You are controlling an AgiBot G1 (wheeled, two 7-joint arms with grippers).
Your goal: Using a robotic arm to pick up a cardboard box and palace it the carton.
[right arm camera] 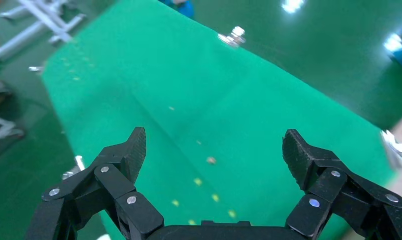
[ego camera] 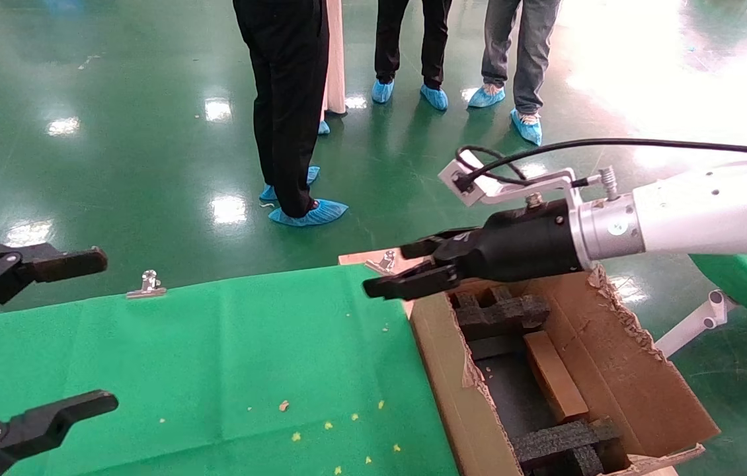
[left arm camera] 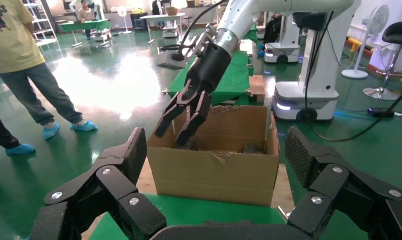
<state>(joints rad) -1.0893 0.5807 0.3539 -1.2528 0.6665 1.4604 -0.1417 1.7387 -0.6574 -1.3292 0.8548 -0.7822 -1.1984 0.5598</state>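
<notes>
Cardboard box [ego camera: 553, 377] sits down inside the carton [ego camera: 638, 390], lying flat on the dark floor of it, between the black foam inserts [ego camera: 502, 311] at the far end and another foam block [ego camera: 565, 443] at the near end, so by the look of things the placing is done. Up above, the right gripper [ego camera: 406, 268] on the white robotic arm [ego camera: 704, 208] hovers over the carton's far left corner, its fingers spread apart and nothing between them; the right wrist view confirms it, the two black fingers [right arm camera: 119, 160] wide apart over bare green cloth. That empty, released hand pointing out over the green table [ego camera: 215, 357] reads to me as clear of the carton and leaving the box where it lies. From the left wrist view the same gripper [left arm camera: 181, 120] shows at the carton's rim [left arm camera: 213, 155], tips just at the torn top edge, touching nothing that can be seen. The left gripper [ego camera: 49, 337] is parked at the near left edge of the table, jaws spread wide and empty, well apart from the action. The foam blocks look set to hold the box snug between them. Yellow crumbs [ego camera: 327, 430] dot the cloth, metal clips [ego camera: 147, 284] pin its far edge, and people in blue shoe covers [ego camera: 311, 213] stand on the green floor beyond.
</notes>
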